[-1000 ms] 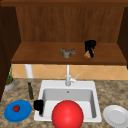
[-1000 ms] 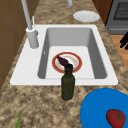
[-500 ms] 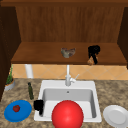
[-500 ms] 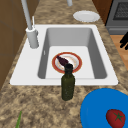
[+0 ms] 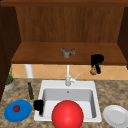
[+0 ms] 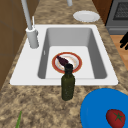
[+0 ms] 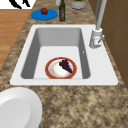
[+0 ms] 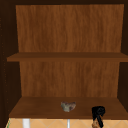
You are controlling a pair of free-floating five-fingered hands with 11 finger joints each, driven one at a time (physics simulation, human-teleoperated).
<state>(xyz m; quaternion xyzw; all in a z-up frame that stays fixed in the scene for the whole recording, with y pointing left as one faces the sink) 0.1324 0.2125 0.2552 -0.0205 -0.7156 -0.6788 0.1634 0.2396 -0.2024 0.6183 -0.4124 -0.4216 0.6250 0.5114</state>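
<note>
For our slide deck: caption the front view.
Right hand holding a small brown item below the shelf; left hand beside the sink.

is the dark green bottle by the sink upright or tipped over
Upright: the bottle stands on the counter with its cap on top, just beside the sink.

The front view faced the sink (image 5: 68,100) head-on from slightly above, taking in the tabletop (image 5: 112,92) and the lower cabinet shelf (image 5: 50,53). The upper view looked at the same shelf (image 8: 45,107) from the same side, aimed higher. The left and right side views looked steeply down along the sink (image 6: 37,62) (image 7: 100,65) from opposite ends, close in, sharing its basin.
</note>
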